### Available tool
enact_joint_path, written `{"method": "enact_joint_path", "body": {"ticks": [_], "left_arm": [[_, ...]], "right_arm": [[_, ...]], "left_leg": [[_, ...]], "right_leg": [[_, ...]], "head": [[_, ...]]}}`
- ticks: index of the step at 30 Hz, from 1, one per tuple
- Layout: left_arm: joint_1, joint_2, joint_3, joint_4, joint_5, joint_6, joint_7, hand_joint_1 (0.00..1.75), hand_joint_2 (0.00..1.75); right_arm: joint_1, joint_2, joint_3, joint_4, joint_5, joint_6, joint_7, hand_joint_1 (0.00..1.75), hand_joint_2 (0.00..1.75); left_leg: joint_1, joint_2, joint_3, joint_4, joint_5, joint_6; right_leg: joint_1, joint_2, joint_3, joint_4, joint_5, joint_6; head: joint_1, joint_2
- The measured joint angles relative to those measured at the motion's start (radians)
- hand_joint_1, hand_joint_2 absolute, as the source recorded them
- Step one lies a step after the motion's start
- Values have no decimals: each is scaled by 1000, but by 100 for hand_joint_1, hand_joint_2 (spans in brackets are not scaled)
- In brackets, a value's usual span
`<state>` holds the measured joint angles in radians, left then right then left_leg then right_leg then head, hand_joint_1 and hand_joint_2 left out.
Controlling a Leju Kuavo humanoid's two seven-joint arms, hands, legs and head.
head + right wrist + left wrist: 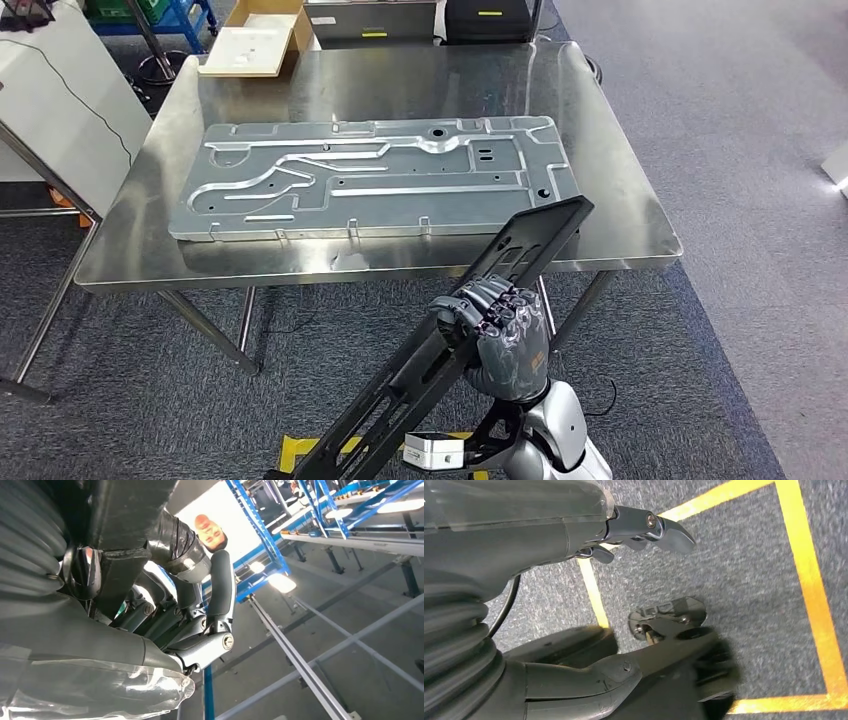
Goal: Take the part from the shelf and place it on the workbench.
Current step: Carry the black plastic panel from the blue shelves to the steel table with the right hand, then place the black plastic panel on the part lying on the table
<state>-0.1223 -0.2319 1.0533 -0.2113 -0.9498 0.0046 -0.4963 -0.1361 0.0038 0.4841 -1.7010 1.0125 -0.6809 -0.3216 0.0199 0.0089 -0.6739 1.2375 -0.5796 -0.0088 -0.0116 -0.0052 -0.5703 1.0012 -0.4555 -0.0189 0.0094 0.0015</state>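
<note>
In front of workbench [620, 215] edge, right hand [500, 335] (fingers curled) grips black part [470, 300].

Bright overhead light, glare on steel workbench [620, 215], wrist views perhaps motion-blurred

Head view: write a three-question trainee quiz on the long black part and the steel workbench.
1. True or false: the long black frame-shaped part lies flat on the stainless steel workbench.
2. Which hand grips the part? A) left hand B) right hand C) a person's hand
3. Fill in: the large flat stamped grey metal panel lies on the ____.

Key
1. False: it is held tilted, its far end over the bench's near edge.
2. B
3. workbench
</note>
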Motion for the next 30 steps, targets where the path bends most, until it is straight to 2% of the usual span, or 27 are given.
{"method": "enact_joint_path", "body": {"ticks": [1,2,3,5,6,7,8,11,12,13,14,16,17,18,20,21,22,24,26,27,28,29,30], "left_arm": [[1,0,0,0,0,0,0,0,175],[2,0,0,0,1,1,-1,0,175],[3,0,0,0,3,0,-1,0,175],[1,1,0,0,8,-4,-3,0,175],[0,1,0,0,10,-7,-5,0,175],[-1,1,0,0,10,-11,-8,0,175],[-1,2,0,0,10,-14,-10,0,175],[-2,3,0,0,10,-21,-17,0,175],[-2,3,0,0,9,-21,-19,0,175],[-2,3,0,0,8,-22,-21,0,175],[-2,3,0,0,7,-22,-23,0,175],[-1,3,0,0,4,-22,-24,0,175],[0,3,0,0,2,-22,-24,0,175],[0,3,0,0,1,-22,-24,0,175],[1,3,-1,0,-1,-22,-24,0,175],[0,2,-1,0,-3,-22,-24,0,175],[-1,1,-1,0,-6,-23,-23,0,175],[-5,1,-3,0,-14,-27,-20,0,175],[-11,1,-8,0,-21,-32,-16,0,175],[-15,1,-11,0,-25,-35,-14,0,175],[-19,1,-15,0,-28,-38,-12,0,175],[-21,1,-18,0,-31,-40,-9,0,175],[-22,1,-21,0,-34,-41,-6,0,175]], "right_arm": [[2,0,0,0,2,0,-1,175,175],[3,0,0,0,3,0,-1,175,175],[4,0,0,0,3,0,-2,175,175],[4,0,0,1,4,0,-2,175,175],[3,0,0,1,5,0,-3,175,175],[3,0,0,1,7,0,-3,175,175],[2,0,0,1,10,0,-3,175,175],[1,0,0,1,16,0,-2,175,175],[0,0,0,0,17,0,-2,175,175],[-1,0,0,0,19,0,-2,175,175],[-2,0,0,1,20,0,-1,175,175],[-1,0,-2,2,27,0,0,175,175],[0,0,-3,3,32,0,1,175,175],[-1,0,-5,4,37,0,2,175,175],[-5,0,-11,4,42,0,4,175,175],[-9,-1,-15,4,46,0,9,175,175],[-16,-1,-20,5,51,0,16,175,175],[-42,-8,-34,8,60,1,40,175,175],[-89,-25,-60,13,56,6,74,175,175],[-120,-37,-78,19,51,13,90,175,175],[-157,-49,-97,30,44,23,105,175,175],[-196,-61,-118,46,38,36,116,175,175],[-237,-74,-139,68,33,49,124,175,175]], "left_leg": [[0,0,-24,50,-15,-2],[0,0,-33,67,-11,-3],[1,0,-21,43,12,-3],[1,-1,42,-88,78,0],[0,-2,71,-148,99,4],[-1,-3,88,-185,108,8],[-3,-4,93,-199,106,13],[-3,-5,97,-207,101,33],[-1,-5,102,-211,98,41],[1,-5,109,-215,95,47],[1,-4,115,-216,90,50],[0,-3,126,-215,80,52],[-1,-3,134,-215,74,51],[-1,-3,145,-215,66,50],[0,-4,171,-216,48,46],[-1,-4,182,-219,38,42],[-1,-4,190,-222,30,37],[-1,-2,202,-235,20,24],[-3,1,227,-251,12,13],[-4,1,231,-239,7,10],[-5,0,216,-200,-5,8],[-4,-1,178,-135,-20,7],[-4,-2,123,-56,-37,6]], "right_leg": [[1,1,-1,1,0,0],[1,2,-2,3,-1,0],[1,4,-2,5,-2,1],[1,9,-3,15,-7,6],[2,10,-6,21,-11,11],[4,11,-8,27,-13,16],[6,12,-11,30,-15,22],[3,9,-12,33,-23,39],[2,8,-20,54,-34,45],[0,6,-41,97,-53,50],[-2,6,-76,160,-75,54],[-4,6,-158,288,-109,60],[-4,6,-184,315,-102,60],[-3,6,-189,302,-72,59],[0,5,-146,178,22,48],[4,4,-118,115,51,41],[8,3,-96,67,61,34],[16,3,-79,39,39,21],[13,7,-55,20,24,12],[9,9,-37,8,17,6],[5,10,-15,-4,10,2],[3,10,4,-12,1,-2],[3,9,21,-16,-11,-6]], "head": [[0,0],[0,0],[0,0],[0,0],[0,0],[0,0],[0,0],[1,0],[1,0],[1,0],[1,0],[1,0],[1,0],[1,0],[1,0],[1,0],[1,0],[2,0],[3,0],[2,0],[2,0],[2,0],[1,0]]}}
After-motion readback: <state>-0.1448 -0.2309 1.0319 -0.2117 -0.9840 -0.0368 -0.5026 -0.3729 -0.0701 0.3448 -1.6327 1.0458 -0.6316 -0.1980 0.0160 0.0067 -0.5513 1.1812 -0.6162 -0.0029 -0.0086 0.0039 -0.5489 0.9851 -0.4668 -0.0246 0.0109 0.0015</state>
